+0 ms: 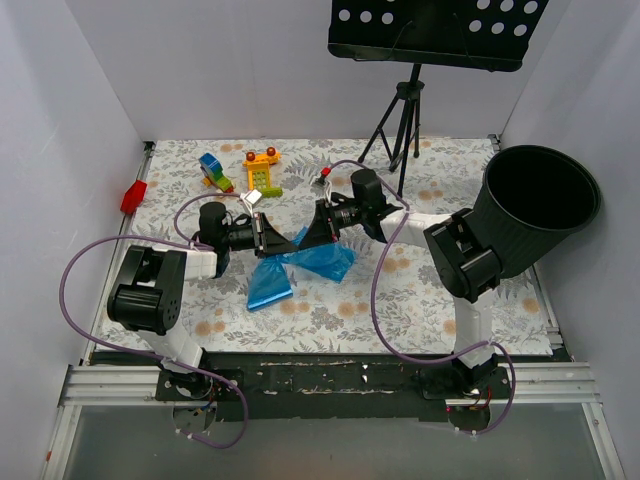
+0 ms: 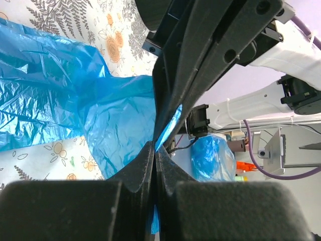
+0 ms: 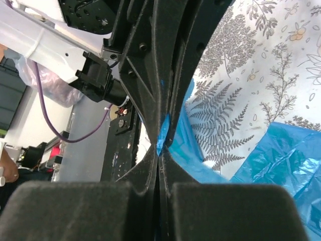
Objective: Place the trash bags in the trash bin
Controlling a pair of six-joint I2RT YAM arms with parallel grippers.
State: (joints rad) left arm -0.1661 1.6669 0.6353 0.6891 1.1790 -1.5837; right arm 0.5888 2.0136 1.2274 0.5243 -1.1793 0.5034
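A loose sheet of blue trash bag (image 1: 300, 268) lies crumpled on the floral table, between the two arms. My left gripper (image 1: 285, 243) and right gripper (image 1: 305, 240) meet tip to tip at its gathered middle. In the left wrist view the left gripper (image 2: 154, 149) is shut on a strip of the blue film, and the rest of the trash bag (image 2: 55, 95) spreads out to the left. In the right wrist view the right gripper (image 3: 160, 154) is shut on the same film, with the trash bag (image 3: 281, 160) hanging at lower right. The black trash bin (image 1: 535, 205) stands tilted at the table's right side.
Toy blocks (image 1: 215, 172) (image 1: 262, 172) sit at the back left, with a small red-topped piece (image 1: 325, 178) near them. A black perforated music stand (image 1: 430, 30) on a tripod (image 1: 400, 120) stands at the back. A red object (image 1: 133, 196) is fixed on the left wall.
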